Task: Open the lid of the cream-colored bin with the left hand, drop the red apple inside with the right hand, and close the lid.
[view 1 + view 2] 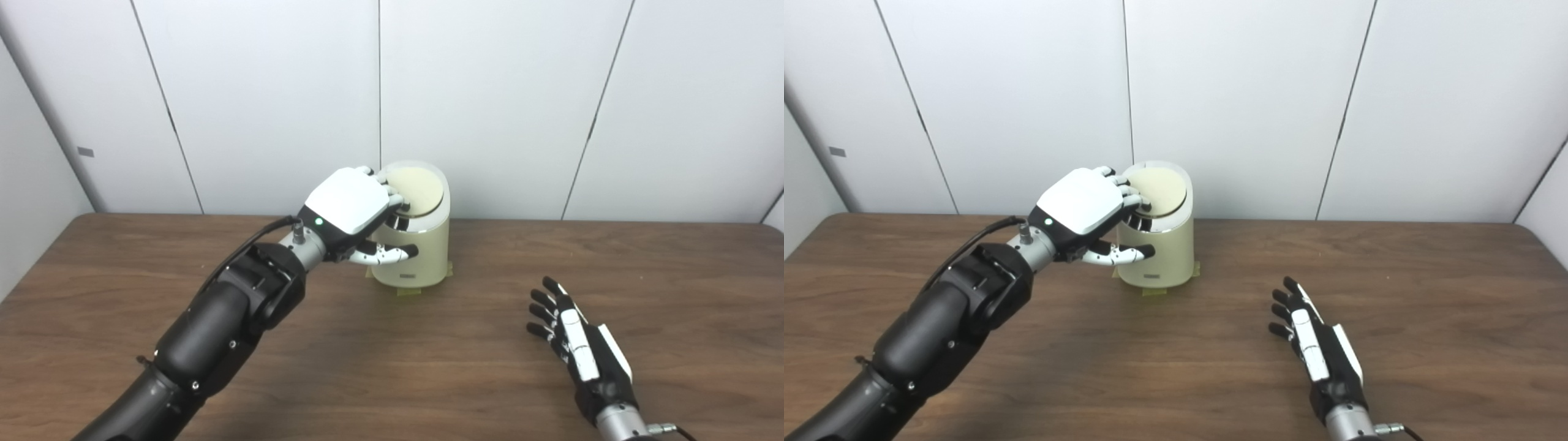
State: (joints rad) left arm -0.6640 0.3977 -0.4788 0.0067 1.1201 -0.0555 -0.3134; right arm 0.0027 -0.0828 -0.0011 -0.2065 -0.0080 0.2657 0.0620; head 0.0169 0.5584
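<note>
The cream-colored bin (419, 257) stands at the back middle of the table. Its round lid (422, 187) is tilted, and a dark gap shows under its front left edge. My left hand (349, 205) is at that edge: the fingers curl over the lid's rim and the thumb (389, 253) lies against the bin's side below. My right hand (572, 337) rests low over the table at the front right, palm turned inward, fingers spread, holding nothing. No red apple shows in either view.
The bin sits on small tape marks (409, 291) on the brown wooden table (429, 367). White wall panels (490, 92) rise close behind the bin. The table's far right corner (1528, 229) is in view.
</note>
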